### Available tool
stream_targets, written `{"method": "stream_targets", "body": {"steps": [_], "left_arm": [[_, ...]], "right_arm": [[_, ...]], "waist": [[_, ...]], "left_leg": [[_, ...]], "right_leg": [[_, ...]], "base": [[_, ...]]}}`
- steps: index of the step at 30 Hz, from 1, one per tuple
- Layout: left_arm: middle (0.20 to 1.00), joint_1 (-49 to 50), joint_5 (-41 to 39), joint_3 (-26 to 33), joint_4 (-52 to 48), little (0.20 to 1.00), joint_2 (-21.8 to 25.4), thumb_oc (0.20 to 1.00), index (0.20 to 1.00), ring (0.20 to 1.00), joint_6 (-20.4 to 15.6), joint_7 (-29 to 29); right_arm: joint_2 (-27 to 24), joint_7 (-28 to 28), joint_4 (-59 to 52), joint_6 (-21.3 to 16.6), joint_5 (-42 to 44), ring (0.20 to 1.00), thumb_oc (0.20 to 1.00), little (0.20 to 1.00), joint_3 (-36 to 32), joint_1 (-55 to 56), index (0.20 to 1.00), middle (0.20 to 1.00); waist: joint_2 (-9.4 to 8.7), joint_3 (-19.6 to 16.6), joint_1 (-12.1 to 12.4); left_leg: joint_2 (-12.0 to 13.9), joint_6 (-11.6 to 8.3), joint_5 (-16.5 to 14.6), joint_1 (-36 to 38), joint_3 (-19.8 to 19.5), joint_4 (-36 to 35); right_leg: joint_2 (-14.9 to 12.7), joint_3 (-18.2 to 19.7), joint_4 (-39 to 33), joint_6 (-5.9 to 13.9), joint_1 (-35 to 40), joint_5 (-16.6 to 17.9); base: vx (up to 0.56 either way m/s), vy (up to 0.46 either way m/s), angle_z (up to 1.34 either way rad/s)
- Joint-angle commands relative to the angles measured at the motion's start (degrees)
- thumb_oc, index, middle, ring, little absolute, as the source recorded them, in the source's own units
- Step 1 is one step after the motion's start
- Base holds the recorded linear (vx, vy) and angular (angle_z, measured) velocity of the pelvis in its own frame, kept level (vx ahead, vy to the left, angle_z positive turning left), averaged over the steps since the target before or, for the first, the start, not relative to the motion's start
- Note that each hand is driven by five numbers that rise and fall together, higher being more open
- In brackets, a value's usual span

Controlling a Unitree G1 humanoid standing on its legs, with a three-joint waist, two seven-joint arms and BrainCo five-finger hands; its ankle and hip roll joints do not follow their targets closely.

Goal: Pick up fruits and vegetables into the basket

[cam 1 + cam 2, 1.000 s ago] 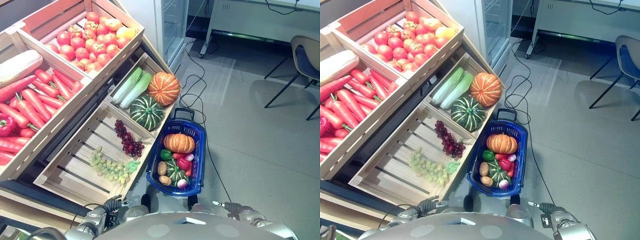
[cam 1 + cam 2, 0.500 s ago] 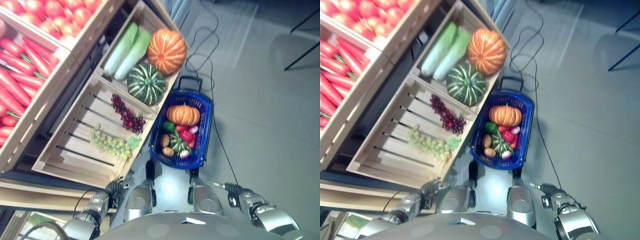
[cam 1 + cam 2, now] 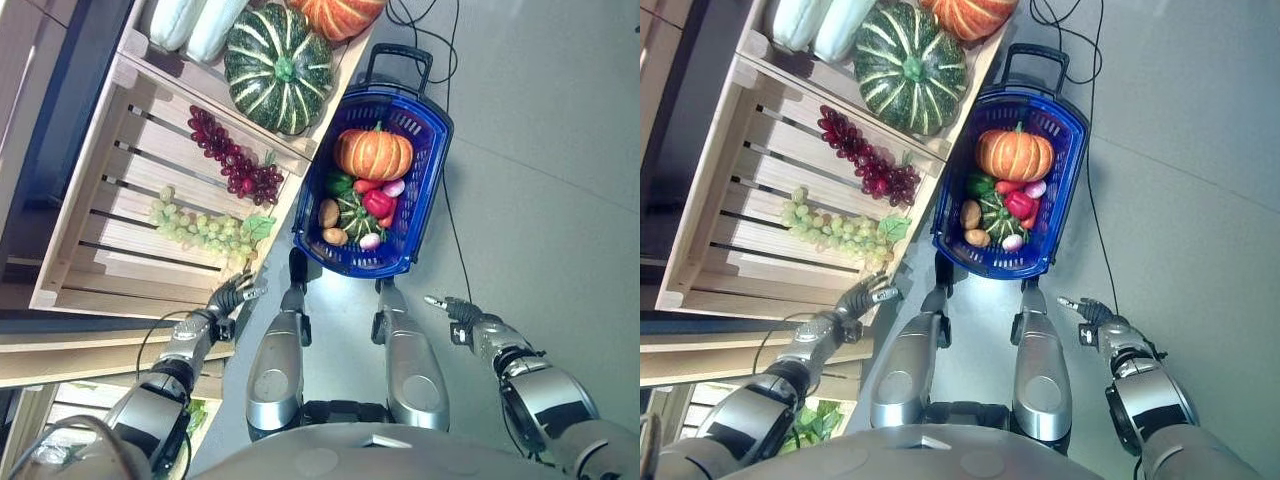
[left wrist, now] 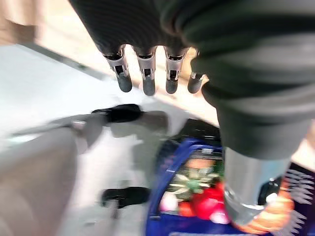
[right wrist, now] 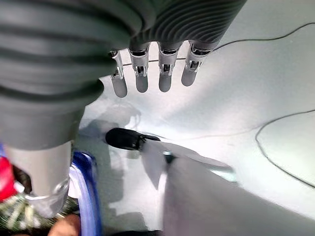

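Observation:
A blue basket (image 3: 432, 150) stands on the floor beside the crates, holding an orange pumpkin (image 3: 373, 154), a small green striped squash (image 3: 352, 213), a red pepper (image 3: 378, 203), a potato (image 3: 329, 213) and other small produce. My left hand (image 3: 232, 296) hangs low by the lower crate's corner, fingers straight and holding nothing. My right hand (image 3: 449, 307) hangs over the bare floor right of the basket, also open and empty. In the lower crate lie red grapes (image 3: 232, 160) and green grapes (image 3: 200, 228).
A big green striped pumpkin (image 3: 278, 68), an orange pumpkin (image 3: 338, 14) and pale cabbages (image 3: 196, 22) fill the upper crate. A wooden shelf edge (image 3: 60, 362) runs below the lower crate. Grey floor (image 3: 560, 180) lies right of the basket.
The camera has tilted further down, so the crates and basket slid up the picture. Both hands stay low at my sides, open and empty.

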Motion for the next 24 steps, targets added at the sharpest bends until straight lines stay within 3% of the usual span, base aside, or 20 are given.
{"method": "stream_targets", "body": {"steps": [1,7,12,15,19,24], "left_arm": [[1.000,-3.0,-4.5,-0.3,-5.3,1.000,1.6,1.000,1.000,1.000,-7.0,4.6],[1.000,-6.4,-2.1,0.6,-14.0,1.000,4.9,1.000,1.000,1.000,-13.7,13.8],[1.000,-8.4,9.8,1.8,-17.7,1.000,8.8,1.000,1.000,1.000,-14.5,28.2],[1.000,-10.2,20.8,1.8,-18.4,1.000,11.2,1.000,1.000,1.000,-12.2,37.5],[1.000,-12.5,35.4,0.1,-17.5,1.000,14.8,1.000,1.000,1.000,-5.9,48.4],[1.000,-16.7,49.6,-3.1,-13.4,1.000,18.1,1.000,1.000,1.000,3.0,54.4]], "right_arm": [[-2.3,-0.5,-0.2,-0.2,3.7,1.000,1.000,1.000,1.3,0.9,1.000,1.000],[-2.7,-1.8,-0.1,0.2,5.5,1.000,1.000,1.000,0.3,-0.3,1.000,1.000],[-3.2,-1.5,-0.2,-0.2,5.8,1.000,1.000,1.000,-0.2,-0.1,1.000,1.000],[-3.1,-1.7,0.0,-0.6,6.4,1.000,1.000,1.000,-0.1,-0.2,1.000,1.000],[-3.4,-1.4,-0.1,-0.8,6.4,1.000,1.000,1.000,0.2,-0.2,1.000,1.000],[-3.4,-1.2,-0.3,-0.8,6.7,1.000,1.000,1.000,1.2,-1.0,1.000,1.000]], "waist": [[-0.58,0.0,0.0],[-0.07,0.0,0.4],[-0.27,0.0,0.7],[-0.43,0.0,0.7],[-0.86,0.0,0.5],[-1.54,0.0,-0.1]], "left_leg": [[-4.5,2.12,-4.6,-10.4,-1.5,10.7],[-5.6,2.98,-6.2,-17.3,-1.2,18.0],[-5.9,3.42,-7.4,-20.2,-1.0,21.6],[-5.8,3.56,-7.8,-21.5,-1.0,23.0],[-5.5,3.63,-8.5,-22.6,-0.9,24.5],[-5.0,3.50,-8.8,-23.9,-0.5,25.3]], "right_leg": [[0.8,1.5,14.6,0.13,-8.5,-8.5],[0.7,1.3,22.8,-0.29,-15.8,-10.6],[0.8,1.6,27.1,-0.72,-19.0,-12.1],[1.0,1.7,28.6,-0.98,-20.3,-12.6],[1.4,1.9,30.1,-1.22,-21.5,-13.3],[1.6,2.2,30.6,-1.50,-22.7,-13.4]], "base": [[-0.08,-0.081,0.11],[-0.05,-0.024,0.04],[0.00,-0.008,0.07],[0.00,-0.005,0.01],[0.00,0.000,0.00],[0.00,0.000,0.00]]}}
